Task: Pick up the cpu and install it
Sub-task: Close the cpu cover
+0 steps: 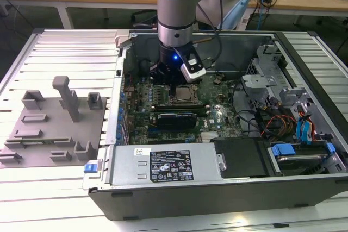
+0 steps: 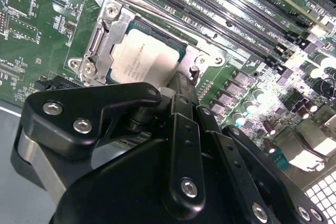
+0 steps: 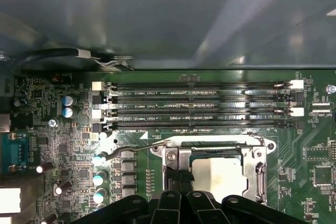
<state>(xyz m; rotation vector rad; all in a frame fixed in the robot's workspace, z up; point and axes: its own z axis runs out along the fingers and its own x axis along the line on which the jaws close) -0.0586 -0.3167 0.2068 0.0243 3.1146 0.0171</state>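
Observation:
The cpu, a flat silvery square, lies inside the open metal socket frame on the green motherboard. It shows in both wrist views and, small, in the exterior view. My gripper hangs straight down inside the computer case, just above the socket. Its black fingers stand together at one edge of the cpu, over the frame's side, with nothing between them. In the second wrist view the fingertips reach the frame's rim beside the chip. The black linkage hides part of the socket.
Memory slots run beside the socket. A black card, the power supply, and drive cages with cables crowd the case. A grey fixture with blocks sits on the slatted table at the exterior view's left.

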